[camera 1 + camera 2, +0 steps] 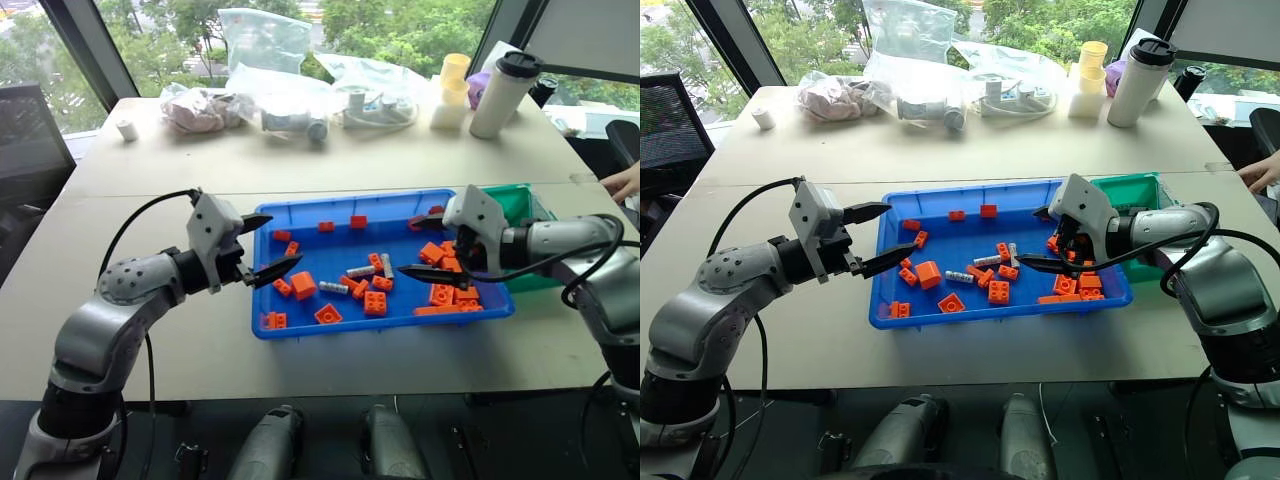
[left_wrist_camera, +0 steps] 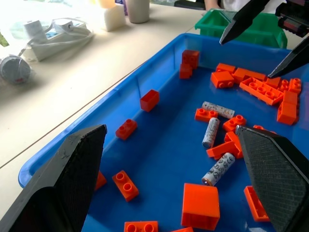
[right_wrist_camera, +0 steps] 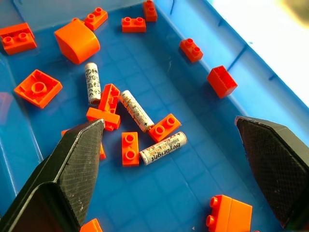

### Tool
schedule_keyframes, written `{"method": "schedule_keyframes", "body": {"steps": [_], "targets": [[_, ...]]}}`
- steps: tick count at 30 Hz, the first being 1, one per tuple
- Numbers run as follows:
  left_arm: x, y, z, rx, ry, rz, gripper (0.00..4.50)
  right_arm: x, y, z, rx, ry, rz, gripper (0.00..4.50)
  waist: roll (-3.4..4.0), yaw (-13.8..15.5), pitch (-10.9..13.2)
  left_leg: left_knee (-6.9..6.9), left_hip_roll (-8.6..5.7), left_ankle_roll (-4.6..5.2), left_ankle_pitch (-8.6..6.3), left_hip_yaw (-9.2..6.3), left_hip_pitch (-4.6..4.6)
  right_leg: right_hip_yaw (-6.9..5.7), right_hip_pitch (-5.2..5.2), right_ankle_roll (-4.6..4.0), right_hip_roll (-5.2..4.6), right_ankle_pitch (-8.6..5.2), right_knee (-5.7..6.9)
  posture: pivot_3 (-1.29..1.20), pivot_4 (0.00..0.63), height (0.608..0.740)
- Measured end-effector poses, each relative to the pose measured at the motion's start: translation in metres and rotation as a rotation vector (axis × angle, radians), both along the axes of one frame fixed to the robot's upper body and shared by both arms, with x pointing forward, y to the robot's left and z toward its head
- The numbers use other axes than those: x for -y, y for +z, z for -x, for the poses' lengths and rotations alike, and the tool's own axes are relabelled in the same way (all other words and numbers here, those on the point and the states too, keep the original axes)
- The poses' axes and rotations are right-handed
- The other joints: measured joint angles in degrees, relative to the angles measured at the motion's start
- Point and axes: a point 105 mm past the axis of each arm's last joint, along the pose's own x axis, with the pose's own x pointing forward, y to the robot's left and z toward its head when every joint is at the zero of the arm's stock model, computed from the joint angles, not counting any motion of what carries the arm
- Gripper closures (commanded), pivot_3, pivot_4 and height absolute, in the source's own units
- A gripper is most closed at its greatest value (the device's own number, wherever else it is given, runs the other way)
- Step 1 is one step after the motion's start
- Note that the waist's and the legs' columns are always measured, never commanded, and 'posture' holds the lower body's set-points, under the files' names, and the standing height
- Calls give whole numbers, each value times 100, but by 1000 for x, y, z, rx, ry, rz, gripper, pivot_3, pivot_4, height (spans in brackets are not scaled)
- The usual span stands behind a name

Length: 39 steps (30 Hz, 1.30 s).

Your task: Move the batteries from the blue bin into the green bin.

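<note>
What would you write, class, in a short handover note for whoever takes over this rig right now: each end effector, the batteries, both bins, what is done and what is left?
Left end effector: open, empty, over the blue bin's left end.
Right end effector: open, empty, above the bricks at the bin's right end.
Batteries: three still lying in the blue bin's middle among orange bricks.
Green bin: beside the blue bin's right end; batteries partly visible in it.
Done: some batteries moved to the green bin.
Left: pick each remaining battery and drop it in the green bin.
</note>
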Motion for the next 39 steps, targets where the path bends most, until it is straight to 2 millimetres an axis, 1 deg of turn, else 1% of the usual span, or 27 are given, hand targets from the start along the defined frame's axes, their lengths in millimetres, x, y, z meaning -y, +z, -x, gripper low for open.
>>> {"method": "schedule_keyframes", "body": {"steps": [2, 4, 7, 8, 12, 19, 22, 26, 29, 30, 32, 36, 37, 39], "targets": [[0, 0, 0, 1, -1, 0, 0, -17, -3, 0, -9, 50, -18, 12, 0, 2, 0, 0, 0, 0, 0, -1, 0, 0, -1, 0, 0, 0, 0, 0, 150, 740], [0, 1, 0, 2, -1, 0, 0, -29, -9, 1, -22, 85, -14, 12, 0, 9, 0, 1, -2, -1, 0, -1, 0, 0, 0, 0, 1, 0, 0, 0, 150, 740], [0, 1, -1, 4, -1, 0, 0, -46, -21, 0, -38, 127, 10, 12, 0, 17, 0, 2, -4, -10, 6, -1, 0, 0, 0, 0, 0, 0, 0, 0, 150, 740], [0, 1, -1, 5, -1, 0, 0, -53, -26, -1, -41, 144, 17, 12, -1, 12, 0, 1, -4, -30, 18, -1, -1, 0, 0, 0, 1, 0, 0, 0, 150, 740], [0, 1, 0, 6, 3, 0, 0, -78, -45, -6, -46, 198, 61, 12, -1, -9, -1, -1, -3, -34, 20, -2, 0, 0, -4, 0, 4, 0, 2, 0, 150, 740], [0, -1, 2, 7, 15, -2, 0, -85, -66, -19, -40, 210, 147, 12, -1, -2, -1, 0, -4, -36, 21, -2, 0, 0, -3, -1, 4, 0, 2, 0, 150, 740], [0, -1, 2, 10, 25, -1, 0, -82, -79, -23, -32, 215, 222, 12, -1, -4, -1, -1, -4, -36, 21, -3, 0, 0, -4, 0, 6, 0, 2, 0, 150, 740], [0, -1, 2, 11, 32, -1, 0, -82, -77, -24, -11, 242, 248, 12, -1, -9, -1, -1, -3, -37, 21, -3, 0, 0, -4, -1, 7, 0, 3, 0, 150, 740], [-1, -1, 2, 11, 39, 0, 0, -83, -78, -25, -11, 249, 257, 826, -1, -23, -1, -1, -3, -37, 22, -4, 0, 0, -5, -1, 9, 1, 3, 0, 150, 740], [-1, -1, 2, 11, 42, 0, 0, -84, -79, -26, -9, 247, 260, 1413, -1, -29, -1, -1, -2, -37, 22, -4, 1, 0, -5, -1, 9, 1, 4, 0, 150, 740], [-1, -1, 2, 12, 47, 0, 0, -85, -79, -28, -5, 244, 265, 2347, -1, -31, -1, -1, -2, -38, 22, -5, 1, 0, -5, -1, 10, 1, 4, 0, 150, 740], [-1, -2, 1, 14, 53, 0, 0, -91, -79, -27, -6, 251, 262, 4416, -1, -30, -1, -1, -2, -39, 23, -6, 0, 0, -5, -1, 11, 1, 4, 0, 150, 740], [-1, -2, 1, 14, 53, 1, 0, -91, -79, -27, -9, 252, 261, 4489, -1, -30, -1, -1, -2, -39, 22, -6, 0, 0, -5, -2, 11, 1, 4, 0, 150, 740], [-2, -2, 1, 15, 56, -2, 0, -90, -79, -27, -11, 250, 263, 4489, -1, -30, -1, -1, -2, -39, 23, -6, 1, 0, -5, -2, 11, 1, 4, 0, 150, 740]]}}
